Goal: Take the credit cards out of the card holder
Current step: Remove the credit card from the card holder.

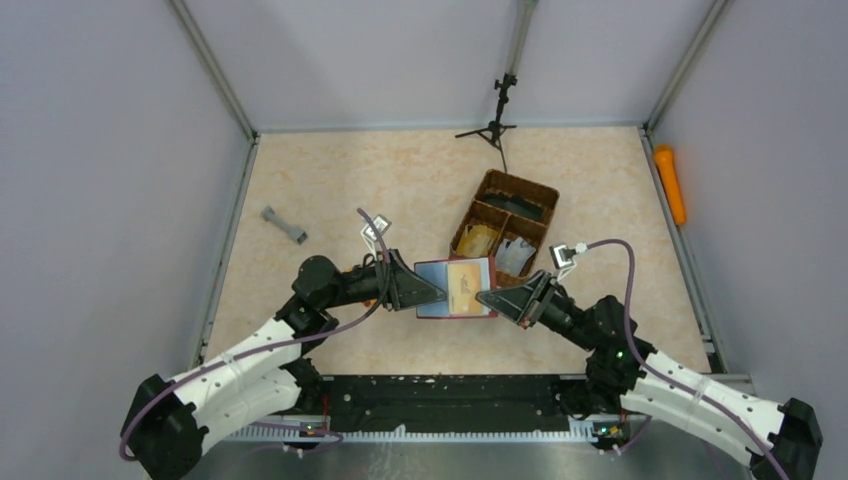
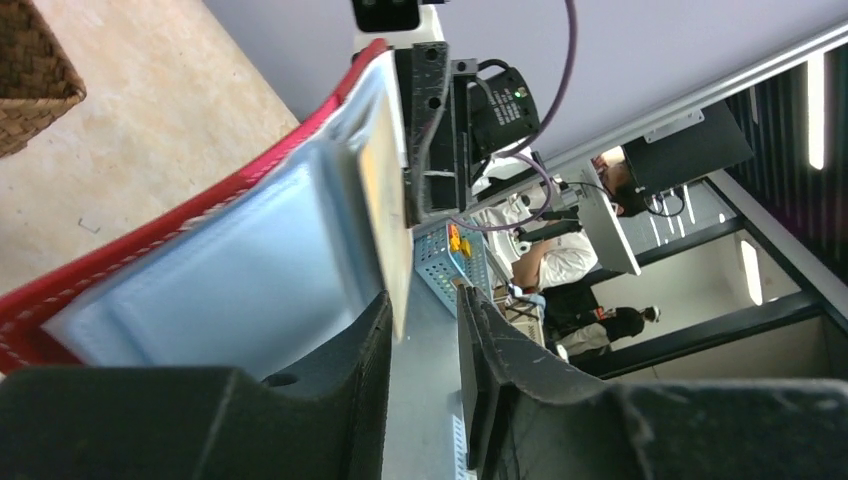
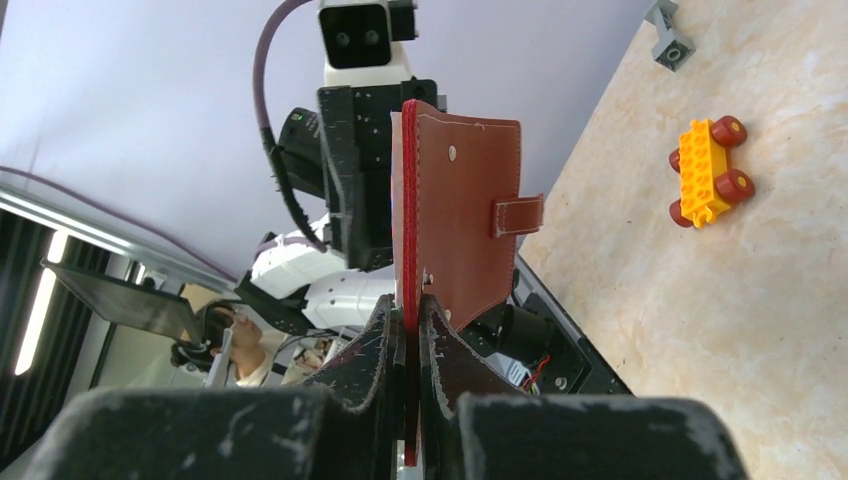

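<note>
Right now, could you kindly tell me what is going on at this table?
The two arms have the red wallet between them, opened out. The right gripper is clamped on one edge of it. The left gripper sits at the opposite edge with its jaws apart, so it has no grip. A tan card shows inside the wallet. Just beyond, the wicker basket holds tan and grey flat pieces.

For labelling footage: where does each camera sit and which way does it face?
Top external: above and behind, facing down at the table; both arms show.
Left wrist: on the left arm, facing the card holder's lining past the left claw.
Right wrist: on the right arm, facing the left arm past the right claw.
All three share the card holder.
</note>
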`<state>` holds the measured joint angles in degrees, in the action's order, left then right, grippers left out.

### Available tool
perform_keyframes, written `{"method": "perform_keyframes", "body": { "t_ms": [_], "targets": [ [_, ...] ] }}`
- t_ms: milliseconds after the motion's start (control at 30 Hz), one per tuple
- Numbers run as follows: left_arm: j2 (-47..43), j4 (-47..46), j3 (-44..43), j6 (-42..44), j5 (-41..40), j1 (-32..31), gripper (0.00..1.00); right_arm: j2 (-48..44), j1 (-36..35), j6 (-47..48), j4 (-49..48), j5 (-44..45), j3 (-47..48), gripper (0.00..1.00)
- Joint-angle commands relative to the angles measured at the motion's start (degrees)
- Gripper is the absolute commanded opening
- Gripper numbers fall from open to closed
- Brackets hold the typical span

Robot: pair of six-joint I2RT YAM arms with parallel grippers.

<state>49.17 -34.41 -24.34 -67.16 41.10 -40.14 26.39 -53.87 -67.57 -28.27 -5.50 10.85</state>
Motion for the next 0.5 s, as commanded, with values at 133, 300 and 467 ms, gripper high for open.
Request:
{"method": "perform_keyframes", "body": {
  "t_ms": [133,300,467],
  "targets": [
    [1.8,-2.4,-2.2,1.2,3.1,-0.4,0.36,2.2,-0.1,0.0,-3.4,-2.1,0.8,0.0],
    [2.4,-0.2,-2.5,2.4,2.1,-0.4,0.38,3.0,-0.1,-0.6,-5.6,-2.8,0.3,0.0],
    [-0.2,7.1,-3.7,6.9,0.4,-0.4,0.39,2.1,-0.1,0.0,-4.2,-2.2,0.5,0.0]
  ]
}}
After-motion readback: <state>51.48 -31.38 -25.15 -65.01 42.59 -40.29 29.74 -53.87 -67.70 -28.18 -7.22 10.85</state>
